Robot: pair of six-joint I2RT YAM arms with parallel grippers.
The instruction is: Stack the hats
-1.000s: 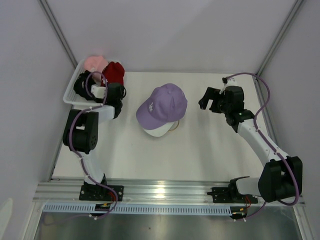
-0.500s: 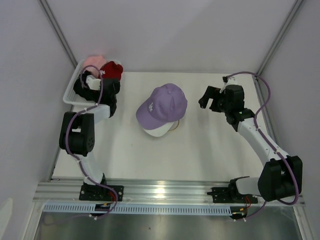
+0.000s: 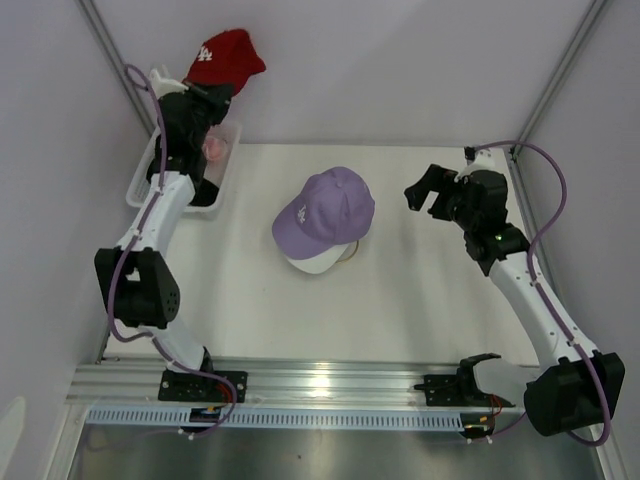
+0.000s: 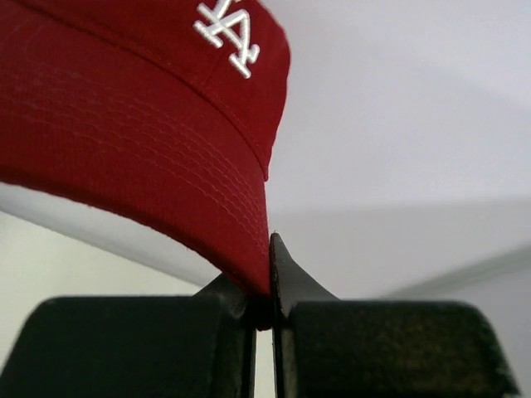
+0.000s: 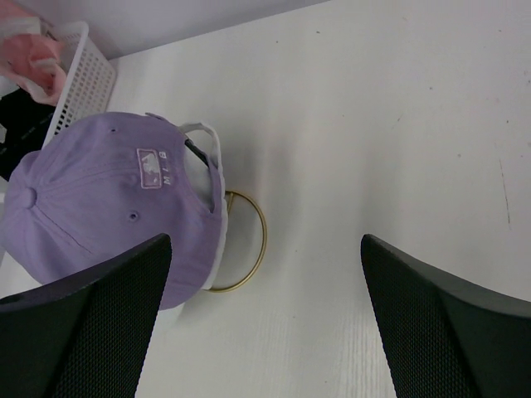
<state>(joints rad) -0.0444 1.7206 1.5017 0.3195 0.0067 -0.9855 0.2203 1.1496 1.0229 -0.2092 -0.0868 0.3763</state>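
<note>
Two caps sit on the gold wire stand [image 5: 246, 240]: a lavender fabric baseball cap [image 3: 326, 208] over a white fabric cap [image 3: 316, 264]. The left gripper [image 4: 267, 286] is clamped on the brim edge of a red fabric baseball cap with a white logo [image 3: 222, 55]. The cap is held high, well left of the stand, probably so that it clears the white mesh basket [image 3: 138, 186] for the carry. A pink cap [image 3: 214, 147] lies in that basket. The right gripper [image 3: 426, 188] hovers right of the stand, jaws apart and empty, presumably ready to steady the stack.
</note>
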